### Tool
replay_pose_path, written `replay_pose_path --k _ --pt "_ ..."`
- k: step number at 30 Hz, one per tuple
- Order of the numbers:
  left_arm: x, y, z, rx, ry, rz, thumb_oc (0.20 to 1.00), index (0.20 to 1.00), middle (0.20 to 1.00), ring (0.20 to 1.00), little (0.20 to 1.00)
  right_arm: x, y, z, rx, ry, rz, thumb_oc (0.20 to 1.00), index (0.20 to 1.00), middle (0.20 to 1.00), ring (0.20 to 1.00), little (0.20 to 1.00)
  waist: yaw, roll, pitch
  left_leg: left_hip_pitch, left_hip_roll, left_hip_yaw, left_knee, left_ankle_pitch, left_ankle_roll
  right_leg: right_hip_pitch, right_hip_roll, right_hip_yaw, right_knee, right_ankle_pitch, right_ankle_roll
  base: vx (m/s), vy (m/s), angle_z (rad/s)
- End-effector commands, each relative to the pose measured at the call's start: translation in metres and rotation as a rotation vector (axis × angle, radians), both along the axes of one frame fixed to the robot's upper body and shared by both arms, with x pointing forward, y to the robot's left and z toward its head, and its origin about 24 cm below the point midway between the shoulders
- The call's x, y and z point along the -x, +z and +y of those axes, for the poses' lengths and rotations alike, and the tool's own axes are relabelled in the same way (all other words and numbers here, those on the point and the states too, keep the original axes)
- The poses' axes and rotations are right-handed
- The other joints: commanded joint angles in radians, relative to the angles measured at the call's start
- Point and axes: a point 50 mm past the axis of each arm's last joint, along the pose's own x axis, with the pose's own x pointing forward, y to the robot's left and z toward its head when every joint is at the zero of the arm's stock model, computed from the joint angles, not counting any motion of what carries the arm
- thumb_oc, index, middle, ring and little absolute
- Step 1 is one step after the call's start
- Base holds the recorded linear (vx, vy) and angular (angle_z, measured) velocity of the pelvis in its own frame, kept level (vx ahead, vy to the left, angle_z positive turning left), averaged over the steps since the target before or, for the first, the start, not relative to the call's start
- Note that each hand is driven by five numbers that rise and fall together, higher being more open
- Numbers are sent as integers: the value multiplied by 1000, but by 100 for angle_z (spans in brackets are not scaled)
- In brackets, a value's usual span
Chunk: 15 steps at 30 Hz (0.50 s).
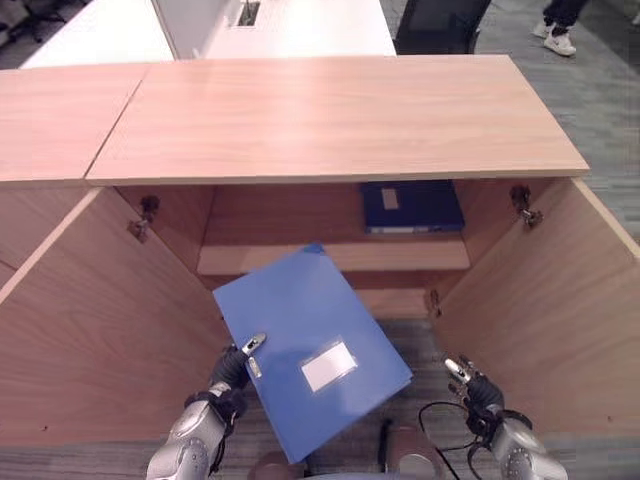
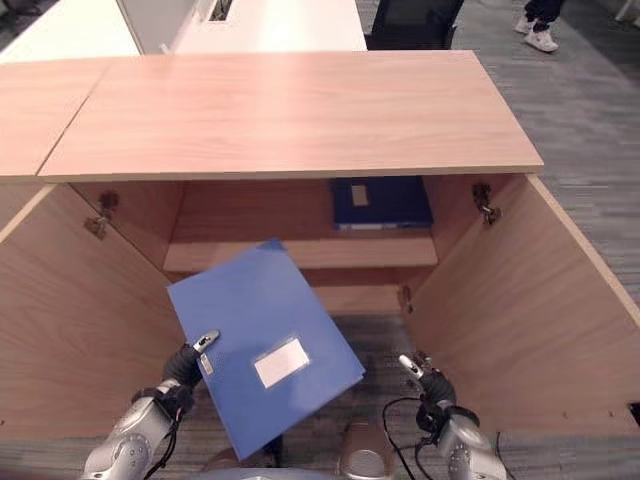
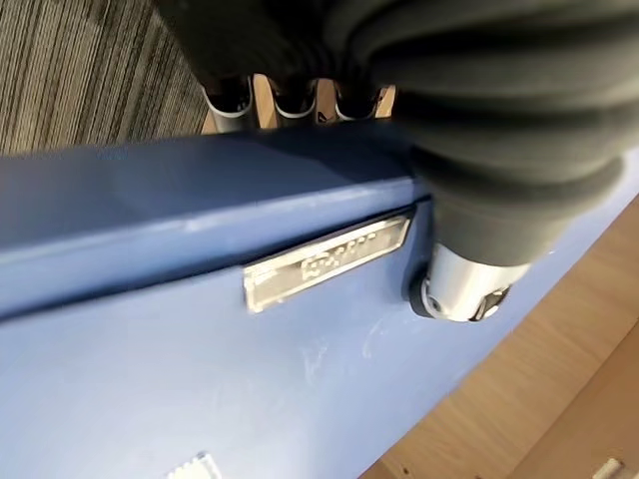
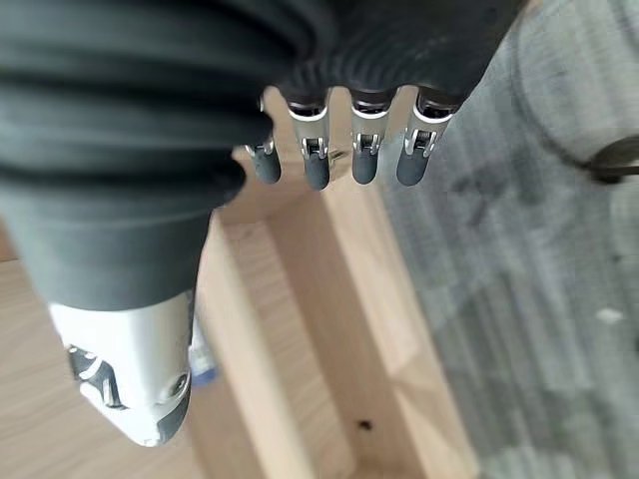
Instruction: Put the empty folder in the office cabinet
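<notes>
Left eye view shows the wooden cabinet [image 1: 330, 130] with both doors swung wide open. The blue folder [image 1: 310, 345] is out in front of the cabinet, between the two doors and above the grey carpet [image 1: 600, 100]. It is tilted, with its white label [image 1: 329, 366] facing up. No part of it is inside the cabinet.

The left hand [image 1: 235, 368] holds the folder at the edge closest to the cabinet's left door [image 1: 100, 330]. Its thumb lies on top by the shiny metal clip [image 3: 324, 261], and its fingers [image 3: 285, 98] curl under the folder, so the hand is clamped on it.

The right hand [image 1: 470, 382] is near the cabinet's right door [image 1: 545, 310], well apart from the folder. It holds nothing, and its fingers [image 4: 364, 150] hang loose and spread apart.

Inside the cabinet, a dark blue binder [image 1: 412, 205] lies flat on the shelf [image 1: 290, 258], toward the right side.

Behind the cabinet stand a white desk [image 1: 290, 25] and a black chair [image 1: 440, 25]. A person's white shoes [image 1: 555, 38] are on the carpet past the cabinet's far right corner.
</notes>
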Motion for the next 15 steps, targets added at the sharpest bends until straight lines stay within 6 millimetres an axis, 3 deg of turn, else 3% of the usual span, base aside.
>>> replay_pose_path --k 1,5,8,12,14,15 --pt "-12 22 -1 14 37 -143 200 200 200 200 200 -15 13 -7 42 -8 -84 1000 1000 1000 1000 1000 -16 -16 -12 82 13 -71 4 -134 -10 -13 51 22 -221 109 12 180 -70 3" --pt "-17 20 -6 20 31 -141 200 200 200 200 200 -10 9 -13 48 -60 -60 1000 1000 1000 1000 1000 -46 -13 -13 104 10 -104 -10 -158 -19 -29 84 40 -351 153 9 168 -105 37" --pt "-21 20 -12 37 36 -146 200 200 200 200 200 -1 3 -20 63 -93 -22 1000 1000 1000 1000 1000 -57 -9 -28 106 10 -123 -4 -171 -31 10 97 74 -402 172 -15 118 -120 60" --pt "-22 19 -18 67 31 -146 200 200 200 200 200 6 0 -27 71 -113 6 1000 1000 1000 1000 1000 -67 5 -42 93 33 -133 43 -187 -52 45 104 64 -422 163 -34 141 -160 16" --pt "-26 21 -21 73 20 -156 200 200 200 200 200 7 -1 -31 88 -109 24 1000 1000 1000 1000 1000 -69 15 -38 68 56 -124 126 -182 -87 77 114 38 -423 130 -56 120 -157 19" --pt "-26 21 -21 73 20 -156 200 200 200 200 200 7 -1 -31 89 -109 24 1000 1000 1000 1000 1000 -70 15 -37 66 56 -125 129 -184 -88 78 114 37 -423 130 -56 100 -153 13"
